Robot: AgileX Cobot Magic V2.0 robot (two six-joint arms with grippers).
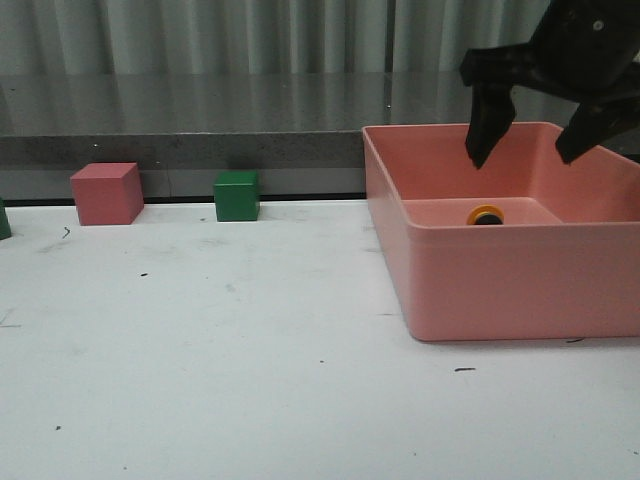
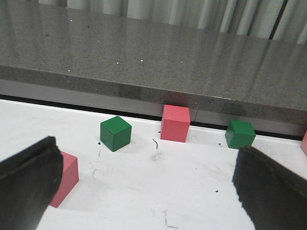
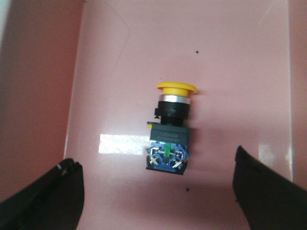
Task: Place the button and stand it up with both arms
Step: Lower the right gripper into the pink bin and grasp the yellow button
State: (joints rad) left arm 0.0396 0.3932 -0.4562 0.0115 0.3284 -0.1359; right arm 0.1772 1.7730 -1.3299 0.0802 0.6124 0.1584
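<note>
The button [image 3: 170, 129] lies on its side on the floor of a pink bin [image 1: 520, 280]. It has a yellow cap, a black collar and a dark base with a bluish bottom. In the front view the button's yellow cap [image 1: 486, 214] and a black part of it show over the bin's front wall. My right gripper [image 1: 521, 159] hangs open above the bin, over the button and apart from it. In the right wrist view the gripper [image 3: 156, 201] has its fingers spread wide, the button just beyond them. My left gripper [image 2: 151, 201] is open and empty over the white table. The left arm is out of the front view.
A pink cube [image 1: 107, 193] and a green cube [image 1: 237, 195] stand at the table's back edge under a grey ledge. The left wrist view shows two green cubes [image 2: 115, 132] [image 2: 240, 133], a pink cube [image 2: 175, 122], and another pink cube [image 2: 64, 177] beside the left finger.
</note>
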